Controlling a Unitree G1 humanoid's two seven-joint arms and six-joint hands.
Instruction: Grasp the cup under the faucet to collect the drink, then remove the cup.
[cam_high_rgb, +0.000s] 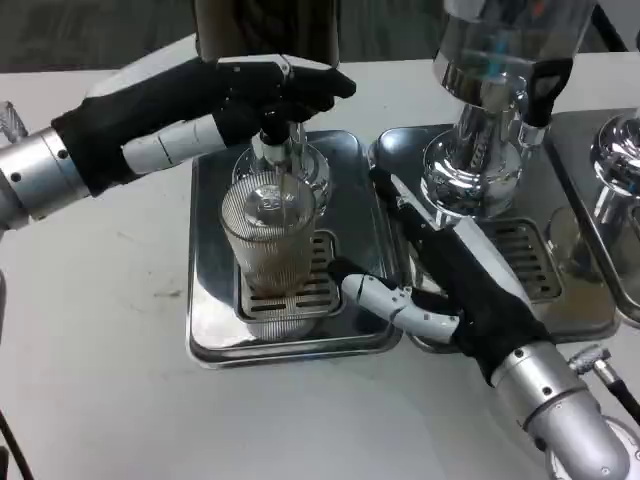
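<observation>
At frame centre the ribbed cup (268, 245) stands under the faucet (275, 140), left of the open right robot hand (440, 290); the left robot hand (250, 100) grips the faucet.

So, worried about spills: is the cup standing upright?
Upright. The ribbed clear cup stands with its rim level on the drip tray grille, under the faucet.

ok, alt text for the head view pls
A ribbed clear cup stands on a steel drip tray under the faucet, which the left hand grips; the right hand rests open beside the cup.
</observation>
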